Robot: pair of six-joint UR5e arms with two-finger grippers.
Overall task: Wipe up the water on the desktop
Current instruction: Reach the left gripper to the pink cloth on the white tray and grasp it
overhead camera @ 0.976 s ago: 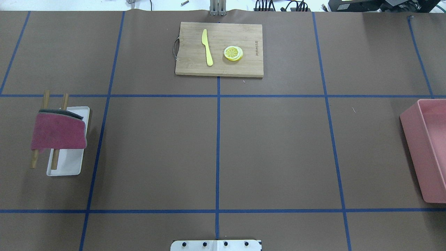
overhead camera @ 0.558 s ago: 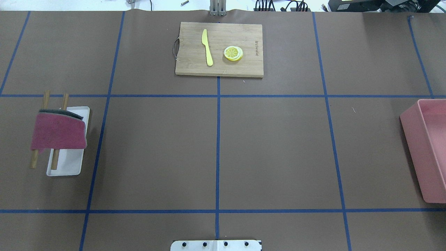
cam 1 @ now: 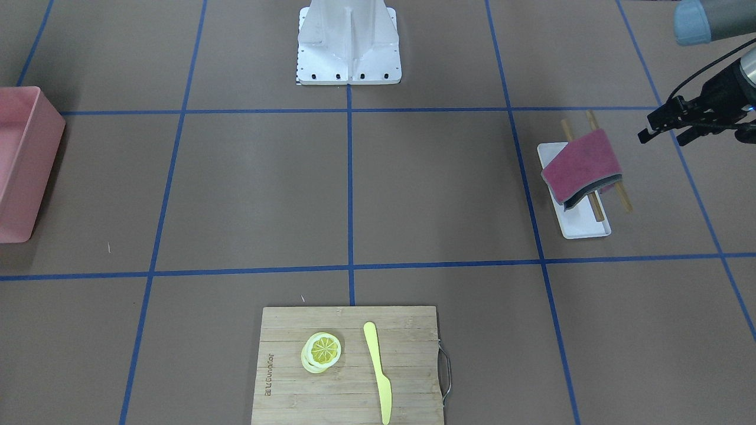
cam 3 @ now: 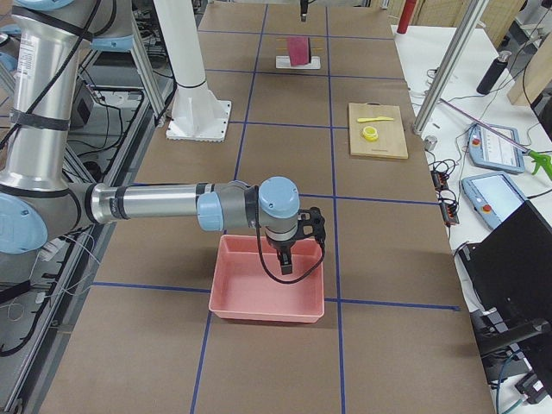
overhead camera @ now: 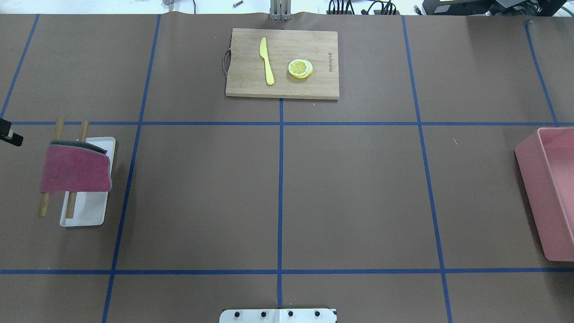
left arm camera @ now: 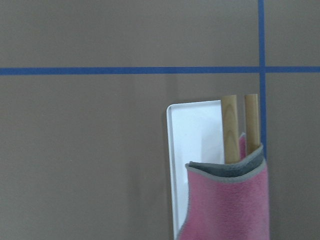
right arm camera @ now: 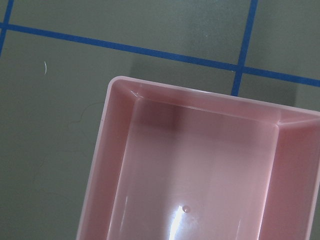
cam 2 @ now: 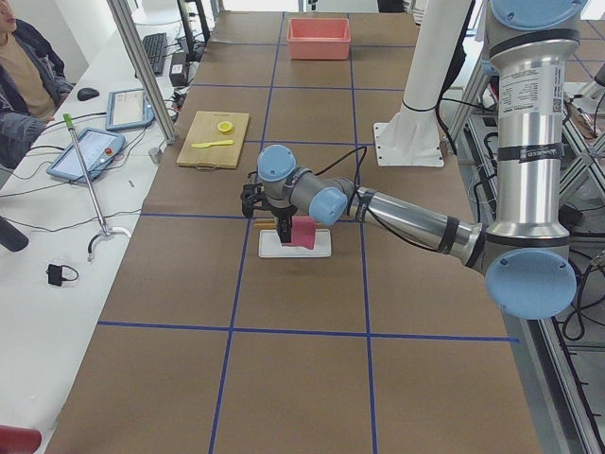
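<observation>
Since a second ago, the left hand (cam 1: 660, 139) has been brought beside the red cloth (cam 1: 582, 165) on the white tray (cam 1: 585, 227), fingers spread. The right hand (cam 3: 285, 260), held over the pink bin (cam 3: 259, 312), is open and empty. The brown counter (cam 1: 437, 189) lies beneath everything.

Left arm (cam 2: 406, 218) stretched out low, its left hand (cam 1: 661, 138) pointing down, fingers apart with nothing between them. Right arm (cam 3: 155, 200) stretched likewise, its right hand (cam 3: 286, 257) pointing down; those fingers are parted too
</observation>
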